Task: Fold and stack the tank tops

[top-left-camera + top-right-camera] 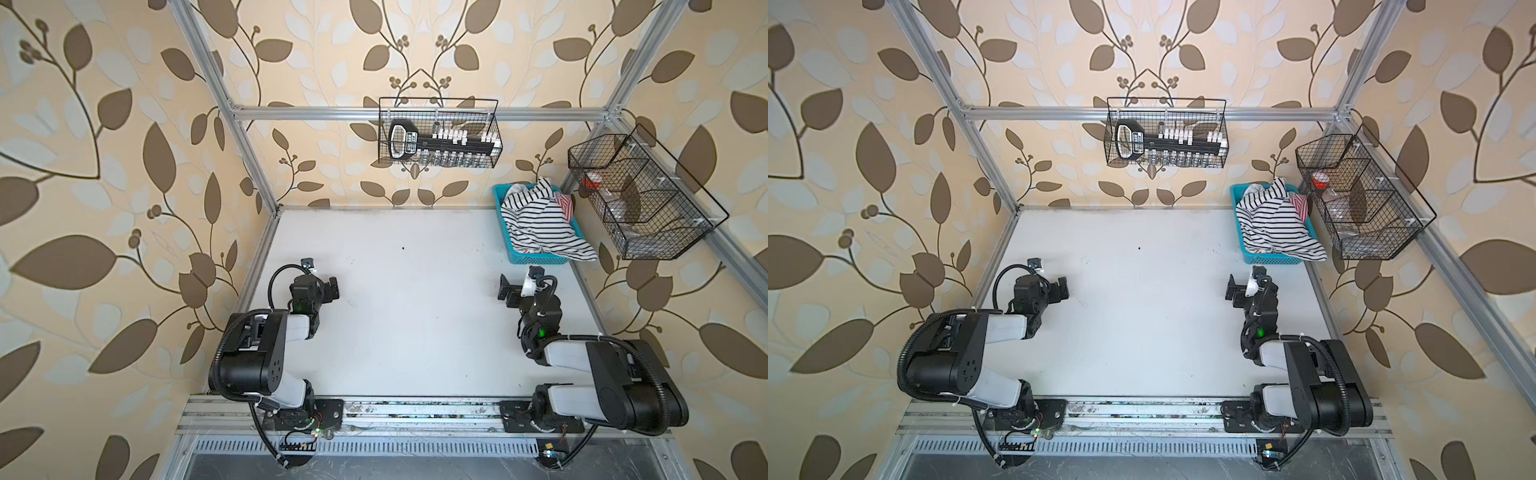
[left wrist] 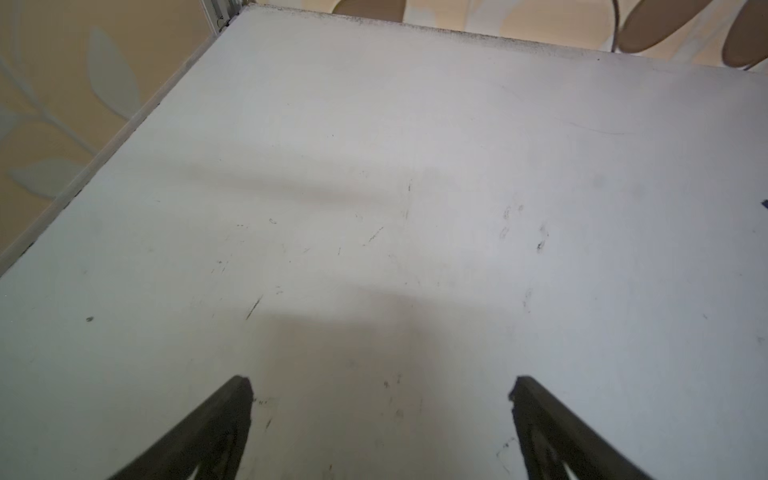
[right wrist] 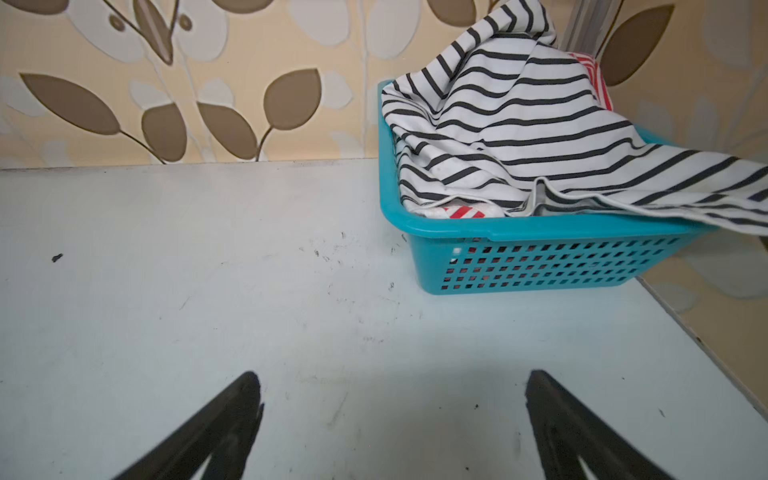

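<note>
The soft white tank top with bold black stripes (image 1: 536, 224) lies crumpled in a teal plastic basket (image 1: 537, 260) with perforated walls. It is heaped above the rim, and one end spills over the basket's near right corner. Under it lies the white tank top with thin red stripes (image 1: 564, 206), mostly covered. A patch shows at the far right side of the heap. In the right wrist view another patch (image 3: 463, 213) peeks out just inside the near rim, and red shows through the holes in the wall. Neither top is folded.

The basket stands at the far right corner of the white bench (image 1: 395, 316), whose scuffed surface carries nothing else.

The right tool (image 1: 505, 289) hovers near the basket's front wall without touching it. Its two dark fingers (image 3: 232, 415) are spread wide apart, with only bare bench between them. The left tool (image 1: 332, 288) sits well apart from the basket on the left side of the bench. Its fingers (image 2: 224, 419) are likewise spread, with nothing in them.

A black wire basket (image 1: 438, 133) holding black and white parts hangs from the back rail of the aluminium frame (image 1: 316, 111). A second, divided wire basket (image 1: 648, 208) hangs on the right rail, just beside the teal one.
</note>
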